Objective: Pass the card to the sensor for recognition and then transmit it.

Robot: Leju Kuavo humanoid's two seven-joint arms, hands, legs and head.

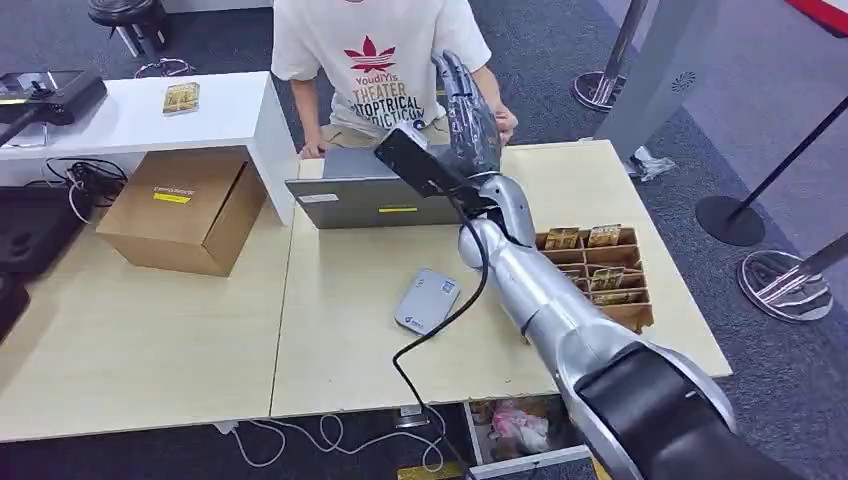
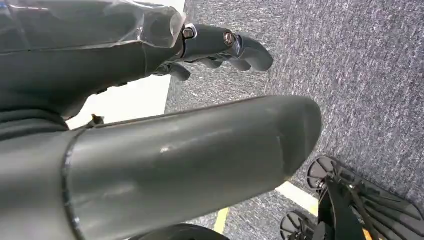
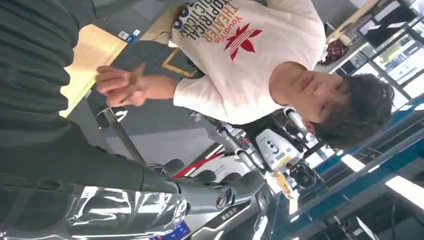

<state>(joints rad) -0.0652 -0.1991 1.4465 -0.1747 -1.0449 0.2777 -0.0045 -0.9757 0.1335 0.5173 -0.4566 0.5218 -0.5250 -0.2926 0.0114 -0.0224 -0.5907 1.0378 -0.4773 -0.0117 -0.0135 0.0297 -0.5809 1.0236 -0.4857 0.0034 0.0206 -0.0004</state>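
Observation:
My right hand [image 1: 465,110] is raised over the far edge of the table, fingers stretched out toward a person in a white T-shirt [image 1: 375,50], and it holds nothing. In the right wrist view the hand [image 3: 210,192] is empty, and the person's hand [image 3: 117,86] pinches a small brownish card [image 3: 136,74]. The grey card sensor [image 1: 427,300] lies on the table, below and to the left of my forearm. My left hand [image 2: 220,45] hangs over the carpet with its fingers loosely extended and nothing in them.
A wooden box of golden cards [image 1: 600,270] sits at the right of the table. A grey laptop [image 1: 370,190] stands at the far edge. A cardboard box [image 1: 180,210] and a white shelf [image 1: 130,115] stand at the left. A black cable [image 1: 440,330] crosses the table.

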